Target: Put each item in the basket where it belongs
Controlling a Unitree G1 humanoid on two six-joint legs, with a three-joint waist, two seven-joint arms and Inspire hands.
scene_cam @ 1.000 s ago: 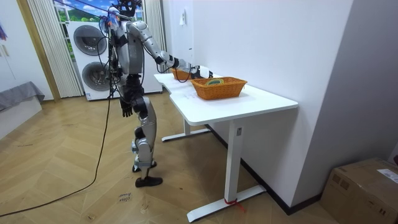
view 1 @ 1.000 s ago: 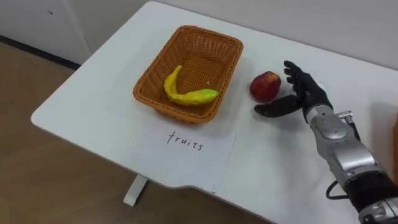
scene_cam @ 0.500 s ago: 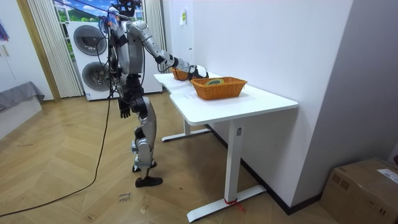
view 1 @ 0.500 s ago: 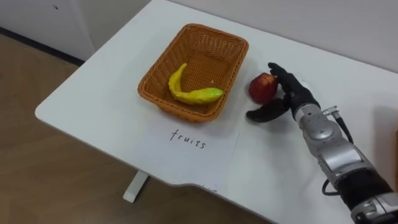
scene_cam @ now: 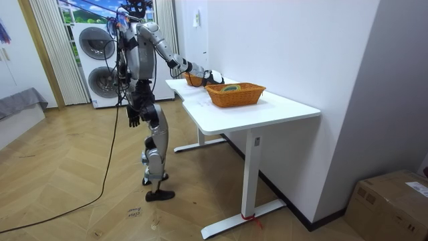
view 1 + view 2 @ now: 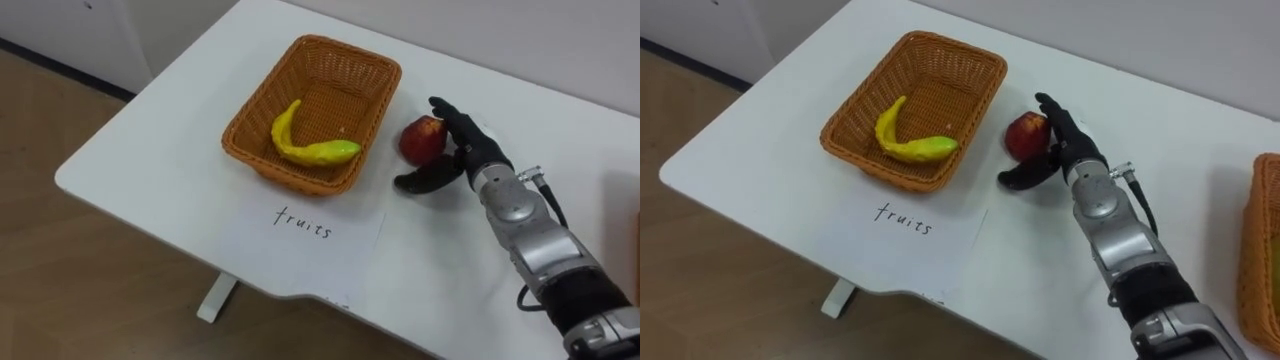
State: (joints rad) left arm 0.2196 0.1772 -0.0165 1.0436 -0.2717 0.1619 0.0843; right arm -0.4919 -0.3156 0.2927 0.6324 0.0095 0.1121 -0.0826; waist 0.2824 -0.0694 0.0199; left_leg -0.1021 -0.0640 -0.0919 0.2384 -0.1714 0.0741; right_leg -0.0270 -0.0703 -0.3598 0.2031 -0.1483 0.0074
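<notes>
While right robot hand is spread, fingers against round red apple just beside brown wicker basket toward far edge of table, risk: off-centre closing nudges apple rolling away, or knuckles bump basket rim.

- The basket is woven wicker, rough and ribbed.
- The table has a smooth, matt white top.
- The sheet is plain matt paper.
- The apple has glossy skin.
- The banana has smooth skin with a duller sheen.
- The right hand looks like matt black plastic, and its forearm is silvery metal.
- The floor is wood parquet.
</notes>
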